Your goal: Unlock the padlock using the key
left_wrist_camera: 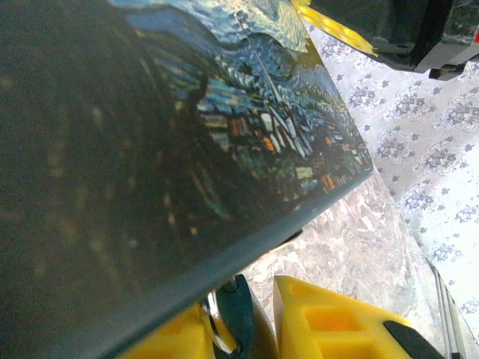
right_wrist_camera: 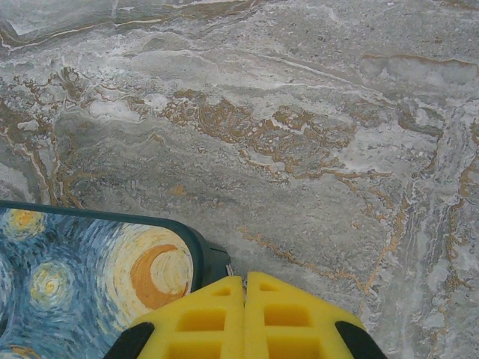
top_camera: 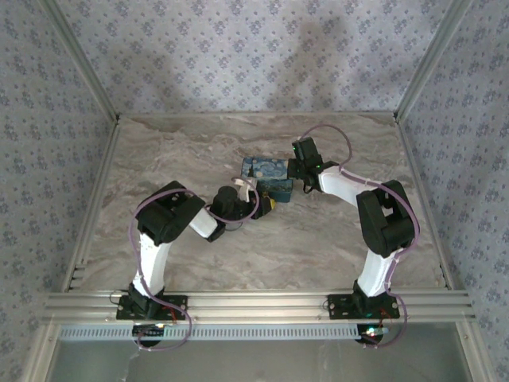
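A case printed with a starry-night painting [top_camera: 262, 171] lies mid-table and looms close in the left wrist view [left_wrist_camera: 187, 149]. My left gripper [top_camera: 270, 204] sits at its near edge. Its yellow fingers [left_wrist_camera: 254, 303] are narrowed on a dark teal tab [left_wrist_camera: 236, 314] that carries a metal ring [left_wrist_camera: 213, 329]. I cannot tell whether that tab belongs to the key or the padlock. My right gripper [top_camera: 296, 173] is at the case's right side, shut [right_wrist_camera: 245, 278]. Its tips rest beside a dark tab [right_wrist_camera: 213, 260] at the case's rounded corner [right_wrist_camera: 82, 277].
The marble-patterned tabletop [right_wrist_camera: 299, 112] stretches open beyond the right gripper. Patterned walls [top_camera: 238, 56] enclose the back and sides, with aluminium rails [top_camera: 254, 302] along the near edge. The right gripper's yellow finger [left_wrist_camera: 333, 28] shows past the case's far end.
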{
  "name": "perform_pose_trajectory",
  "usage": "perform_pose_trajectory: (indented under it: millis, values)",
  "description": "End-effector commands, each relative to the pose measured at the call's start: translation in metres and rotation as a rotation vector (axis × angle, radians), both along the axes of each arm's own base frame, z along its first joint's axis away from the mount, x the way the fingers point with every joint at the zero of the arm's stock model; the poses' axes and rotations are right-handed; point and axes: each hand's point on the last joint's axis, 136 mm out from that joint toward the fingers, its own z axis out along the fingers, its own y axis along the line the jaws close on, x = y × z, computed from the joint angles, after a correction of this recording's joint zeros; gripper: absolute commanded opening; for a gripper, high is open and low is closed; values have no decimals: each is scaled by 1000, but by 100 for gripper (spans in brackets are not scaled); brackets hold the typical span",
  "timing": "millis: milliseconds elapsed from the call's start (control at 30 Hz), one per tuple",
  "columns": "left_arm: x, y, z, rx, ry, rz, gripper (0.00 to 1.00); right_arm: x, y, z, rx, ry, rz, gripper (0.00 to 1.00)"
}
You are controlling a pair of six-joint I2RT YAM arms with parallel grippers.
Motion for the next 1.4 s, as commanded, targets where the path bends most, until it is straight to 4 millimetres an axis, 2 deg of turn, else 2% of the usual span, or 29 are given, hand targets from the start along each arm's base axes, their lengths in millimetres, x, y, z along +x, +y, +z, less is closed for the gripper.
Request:
perform_pose_trajectory:
  millis: [0, 67, 200, 500, 767, 933, 1133, 1233, 1367]
  values:
    - [-26, 30, -78, 166, 334, 34, 27, -22, -2, -30, -27, 109, 10, 0]
    - [-27, 30, -81, 187, 348, 33, 33, -22, -2, -29, -26, 107, 10, 0]
    - [-27, 31, -84, 209, 357, 31, 34, -22, -1, -29, -24, 106, 10, 0]
    - [-27, 30, -85, 213, 359, 25, 21, -21, -2, -26, -28, 99, 12, 0]
    - [-34, 32, -84, 235, 400, -7, 20, -18, -5, -23, -20, 98, 16, 0]
    - [-42, 33, -78, 267, 473, -36, 19, -13, -10, -11, 0, 88, 19, 0]
    - [-42, 36, -61, 315, 518, -27, 19, -7, -28, 12, 29, 48, -7, 0]
    - [-40, 33, -52, 316, 534, -33, 19, -12, -35, 21, 58, 31, -6, 0]
    - [-37, 28, -43, 312, 568, -39, 19, -28, -36, 34, 126, 14, 29, 0]
